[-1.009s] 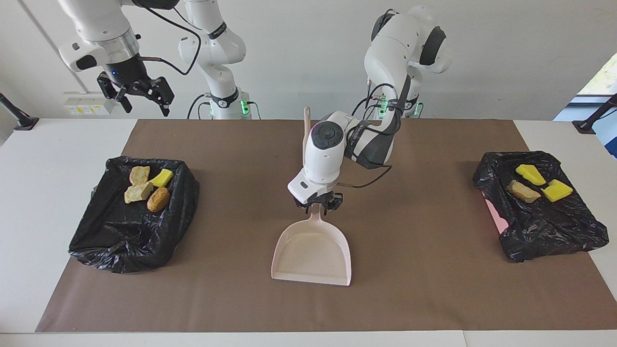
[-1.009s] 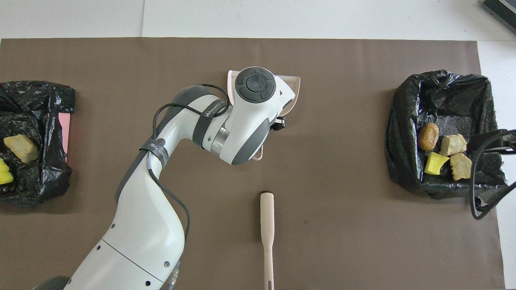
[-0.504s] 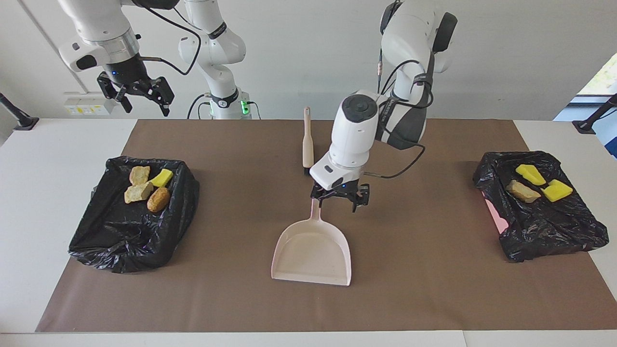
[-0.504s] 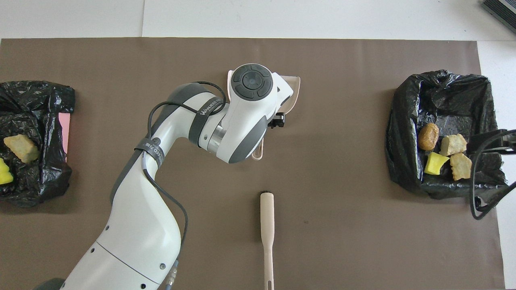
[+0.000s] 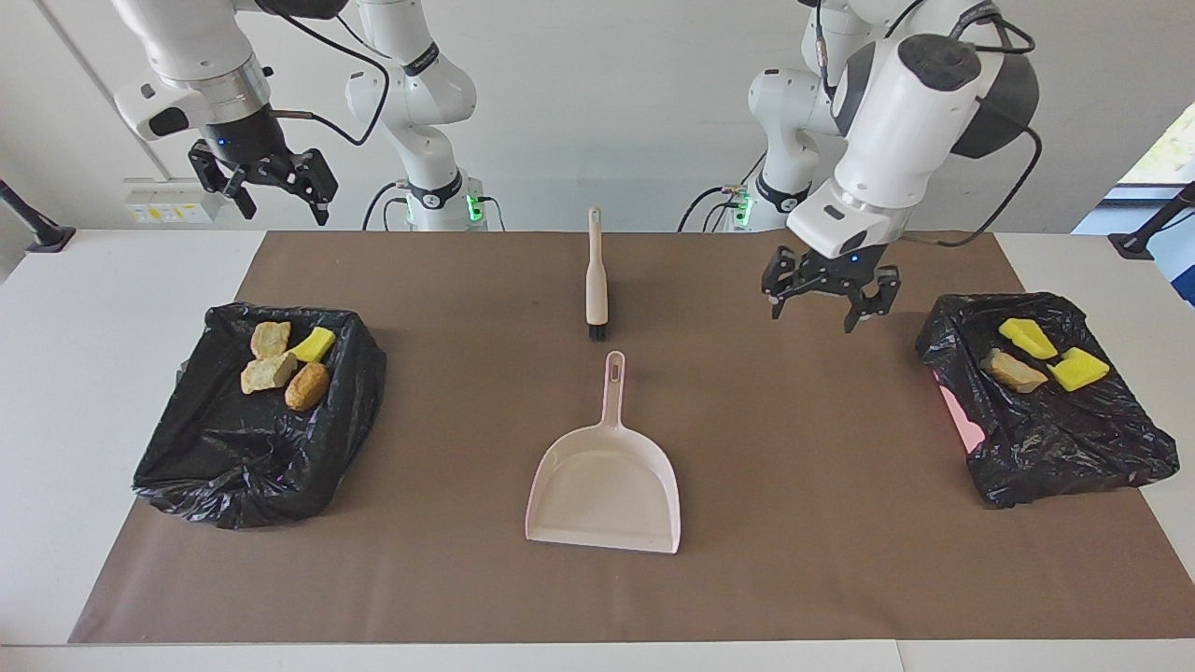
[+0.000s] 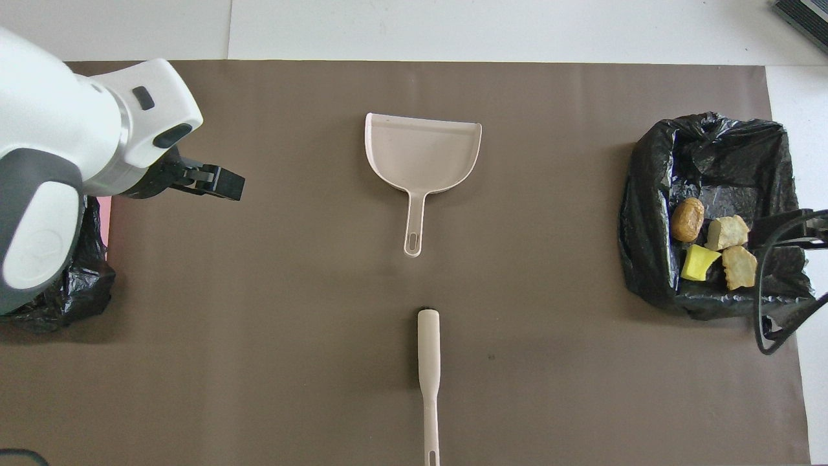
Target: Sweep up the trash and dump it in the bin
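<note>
The left tool [image 5: 822, 297] hangs in the air over the brown mat [image 5: 803, 448], just beside the black-bagged bin [image 5: 1055, 439] at the left arm's end of the bench [image 5: 56, 373]; its fingers stand spread wide and hold nothing. The right tool [image 5: 271, 191] waits high near its arm's base, fingers spread and empty too.

The pale pink dustpan [image 5: 605, 485] lies flat on the mat in the middle, handle pointing toward the robots. The brush [image 5: 595, 275] lies nearer to the robots than the dustpan, apart from it.

The trash sits in two bins: two yellow sponge chunks [image 5: 1027, 336] and what looks like one tan piece [image 5: 1013, 371] in the bin by the left tool, and three brown bread-like lumps [image 6: 687, 219] plus one yellow chunk [image 6: 698, 262] in the bin [image 6: 647, 194] at the right arm's end.
</note>
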